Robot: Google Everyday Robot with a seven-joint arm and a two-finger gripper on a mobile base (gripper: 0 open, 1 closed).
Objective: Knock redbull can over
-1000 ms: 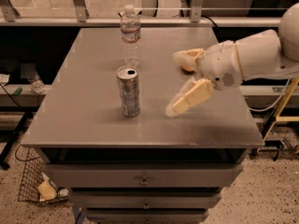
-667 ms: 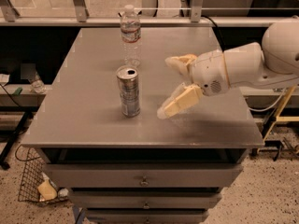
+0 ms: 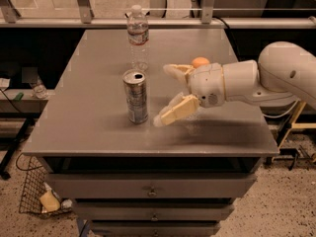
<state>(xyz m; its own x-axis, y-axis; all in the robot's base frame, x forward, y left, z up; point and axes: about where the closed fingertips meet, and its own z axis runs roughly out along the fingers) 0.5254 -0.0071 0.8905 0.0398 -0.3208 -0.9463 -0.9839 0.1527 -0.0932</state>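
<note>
Standing upright near the middle of the counter (image 3: 89, 127), the redbull can (image 3: 135, 97) looks light, rigid and smooth. Since it is tall and slim, a sideways push high on its wall should tip it. Just right of it the end effector (image 3: 164, 95) hangs spread, grasping nothing. A water bottle (image 3: 138, 36) stands farther back. Whether the can is full is hidden.

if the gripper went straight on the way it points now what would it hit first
Probably the redbull can: the gripper points left at it, jaws open, a short gap away. Depth is unclear. The water bottle stands farther back, off that line.
</note>
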